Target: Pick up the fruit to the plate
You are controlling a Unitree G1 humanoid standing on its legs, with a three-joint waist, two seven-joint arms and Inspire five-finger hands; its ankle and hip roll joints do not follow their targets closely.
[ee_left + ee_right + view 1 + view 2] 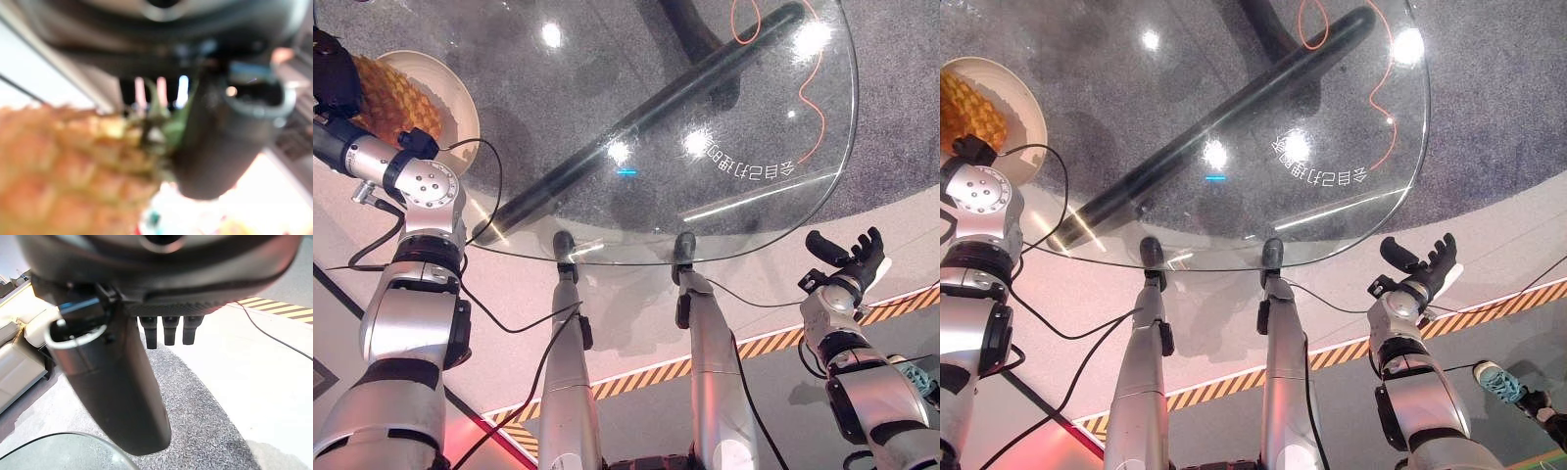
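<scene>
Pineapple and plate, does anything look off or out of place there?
Nothing stands out. The pineapple lies on the plate at the glass table's left edge, with the left hand on it. The right hand hangs open off the table.

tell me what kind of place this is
Probably an indoor demo or showroom floor: a round glass table over grey carpet, striped hazard tape marking the pale floor, and cream sofas beyond.

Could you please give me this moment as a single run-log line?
left hand: on pineapple over plate, grip unclear | right hand: open, idle beside glass table | placement: not confirmed
</scene>
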